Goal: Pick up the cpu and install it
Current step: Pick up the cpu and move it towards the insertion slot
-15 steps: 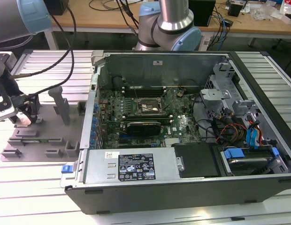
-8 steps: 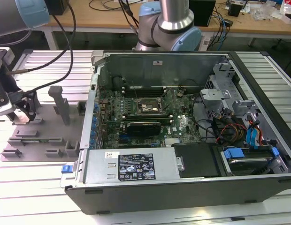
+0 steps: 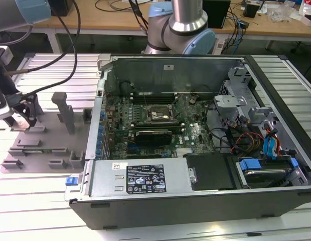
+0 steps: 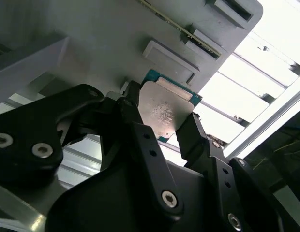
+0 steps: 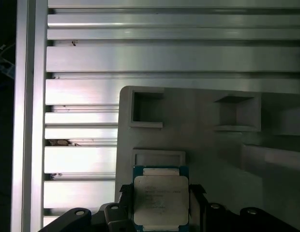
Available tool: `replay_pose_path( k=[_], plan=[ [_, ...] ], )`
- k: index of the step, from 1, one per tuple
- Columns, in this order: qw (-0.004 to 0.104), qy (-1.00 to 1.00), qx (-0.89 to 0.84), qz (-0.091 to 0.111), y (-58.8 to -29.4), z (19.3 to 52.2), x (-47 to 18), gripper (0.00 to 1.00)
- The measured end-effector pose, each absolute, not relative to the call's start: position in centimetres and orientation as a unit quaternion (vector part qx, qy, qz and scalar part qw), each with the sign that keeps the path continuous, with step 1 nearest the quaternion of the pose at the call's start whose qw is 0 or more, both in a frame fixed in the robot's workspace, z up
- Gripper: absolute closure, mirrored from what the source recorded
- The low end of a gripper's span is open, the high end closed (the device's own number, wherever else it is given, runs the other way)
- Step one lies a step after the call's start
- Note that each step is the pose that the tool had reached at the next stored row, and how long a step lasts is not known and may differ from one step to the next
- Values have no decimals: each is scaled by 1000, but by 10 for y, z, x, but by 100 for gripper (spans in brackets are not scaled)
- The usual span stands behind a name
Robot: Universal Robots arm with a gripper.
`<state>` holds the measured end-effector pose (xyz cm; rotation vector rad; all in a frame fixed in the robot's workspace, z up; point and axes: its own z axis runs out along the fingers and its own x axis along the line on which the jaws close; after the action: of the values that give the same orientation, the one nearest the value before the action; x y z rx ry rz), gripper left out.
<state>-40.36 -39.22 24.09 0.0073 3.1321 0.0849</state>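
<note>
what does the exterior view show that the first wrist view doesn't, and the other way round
Exterior view: the open case with its motherboard and socket, and the arm's base behind it. First wrist view: the cpu up close, gripped between the jaws over the tray. Both: the gray tray and the slatted table.

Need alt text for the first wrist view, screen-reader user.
The gripper clasps the cpu, silvery top facing the camera, its black jaws against two opposite sides. Beneath lies a gray tray with rectangular pockets, on a slotted aluminum table.
</note>
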Motion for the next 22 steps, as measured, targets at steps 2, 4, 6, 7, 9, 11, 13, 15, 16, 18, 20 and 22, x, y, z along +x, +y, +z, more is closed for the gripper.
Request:
replay_pose_path(
  k=[2,4,6,7,9,11,13,15,16,18,20,22],
  plan=[
    [4,1000,2,27,-392,243,-404,45],
    [4,1000,2,27,-392,246,-404,45],
    [4,1000,2,27,-392,248,-404,45],
    [4,1000,2,27,-392,249,-404,45],
    [4,1000,2,27,-392,251,-404,45],
    [4,1000,2,27,-392,254,-404,45],
    [4,1000,2,27,-392,256,-404,45],
    [4,1000,2,27,-392,258,-404,45],
    [4,1000,2,27,-392,259,-404,45],
    [4,1000,2,27,-392,261,-404,45],
    [4,1000,2,27,-392,264,-404,45],
    [4,1000,2,27,-392,268,-404,45]
  ],
)
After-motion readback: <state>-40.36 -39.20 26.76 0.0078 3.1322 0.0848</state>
